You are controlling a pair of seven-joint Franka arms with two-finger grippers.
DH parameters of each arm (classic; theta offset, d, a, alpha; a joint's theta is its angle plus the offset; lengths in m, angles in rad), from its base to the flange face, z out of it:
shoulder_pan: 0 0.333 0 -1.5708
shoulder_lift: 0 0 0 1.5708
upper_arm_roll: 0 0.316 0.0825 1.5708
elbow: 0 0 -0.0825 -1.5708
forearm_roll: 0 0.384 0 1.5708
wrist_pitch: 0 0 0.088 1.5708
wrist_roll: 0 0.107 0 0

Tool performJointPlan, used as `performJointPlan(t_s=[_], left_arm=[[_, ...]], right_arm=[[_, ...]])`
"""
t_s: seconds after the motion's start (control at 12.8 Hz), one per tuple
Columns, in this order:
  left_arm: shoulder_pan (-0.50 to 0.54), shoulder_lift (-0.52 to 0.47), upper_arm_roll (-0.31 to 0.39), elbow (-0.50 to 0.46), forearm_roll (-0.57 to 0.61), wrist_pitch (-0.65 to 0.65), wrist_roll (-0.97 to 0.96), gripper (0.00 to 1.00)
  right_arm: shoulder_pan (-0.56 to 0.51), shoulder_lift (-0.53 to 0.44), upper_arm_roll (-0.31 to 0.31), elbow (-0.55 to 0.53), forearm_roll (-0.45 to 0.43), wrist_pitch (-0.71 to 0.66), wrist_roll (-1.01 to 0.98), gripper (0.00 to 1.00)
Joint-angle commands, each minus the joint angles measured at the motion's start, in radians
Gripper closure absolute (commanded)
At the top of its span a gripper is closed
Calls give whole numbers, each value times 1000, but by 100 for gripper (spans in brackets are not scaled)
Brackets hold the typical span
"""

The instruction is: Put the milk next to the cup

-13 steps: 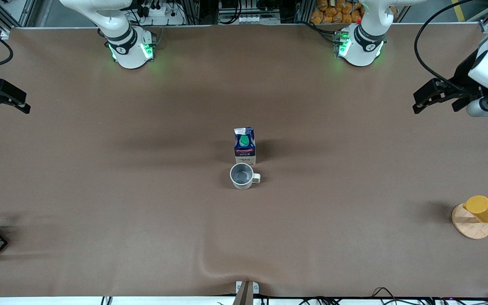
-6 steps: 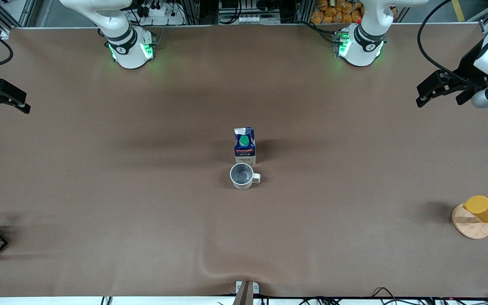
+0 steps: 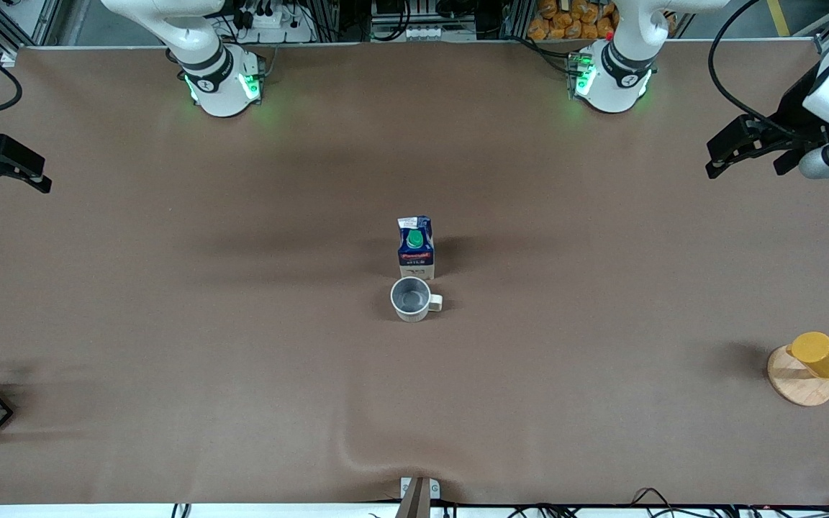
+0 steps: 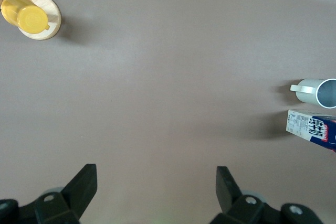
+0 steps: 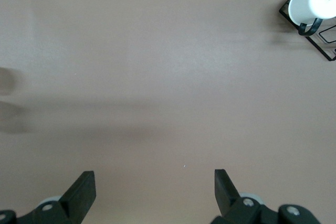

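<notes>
The dark blue gable-top milk carton stands mid-frame, just beside the pale grey mug, on the brown bench. No view shows the white cup in its black wire frame fully. Both grippers, left and right, hang with jaws released.

Both arms: glossy white shells, black ring bands at the joints, green status lights glowing on the round bases. Left gripper and right gripper: matte black, angular wedge fingers, small silver screws at the finger mounts. Black cable loops off the left wrist.
</notes>
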State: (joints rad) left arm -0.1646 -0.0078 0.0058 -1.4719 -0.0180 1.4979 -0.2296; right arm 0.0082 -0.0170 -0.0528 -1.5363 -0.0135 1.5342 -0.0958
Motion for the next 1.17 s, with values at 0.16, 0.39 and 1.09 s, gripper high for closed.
performJointPlan(t_s=[0.16,0.39,1.09], left_arm=[[-9,2,14,13,4,-10,21,0],[-12,5,13,16,3,-10,21,0],[-18,23,13,15,13,-10,21,0]], right_arm=[[-16,2,14,12,1,-2,10,0],[-16,2,14,12,1,0,10,0],[-14,2,14,12,1,0,10,0]])
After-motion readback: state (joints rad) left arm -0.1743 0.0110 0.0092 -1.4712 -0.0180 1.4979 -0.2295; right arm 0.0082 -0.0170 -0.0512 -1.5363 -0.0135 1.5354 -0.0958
